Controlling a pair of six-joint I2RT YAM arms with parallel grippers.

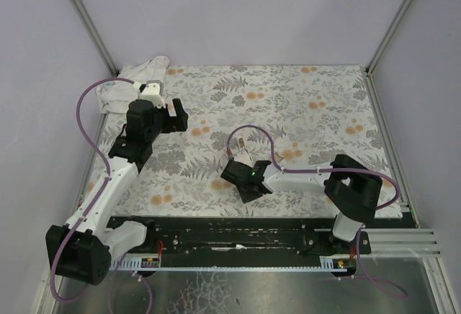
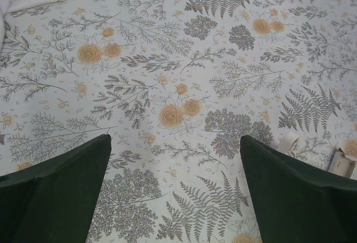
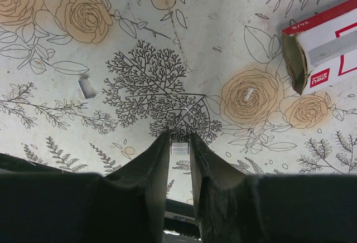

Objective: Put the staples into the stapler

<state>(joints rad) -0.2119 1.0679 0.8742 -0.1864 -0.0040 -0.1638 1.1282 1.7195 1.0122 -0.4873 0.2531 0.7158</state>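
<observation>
Currently your right fingers point(image 3: 153, 170) are sitting narrow around a short silvery staple strip point(image 3: 179, 148) lying on the bench point(image 3: 139, 25), with both inner faces looking to be touching it. The red-and-white staples box point(image 3: 329, 37) is lying open-ended, apart from the strip, toward the upper right of the right wrist view. Your left fingers point(image 2: 61, 193) are standing wide, holding nothing. Judging the strip: feather-light, stiff, brittle at its glued joints, slick metal. You are wanting a light pinch across the long sides, mid-length; squeezing hard is risking snapping it or flicking it away.
</observation>
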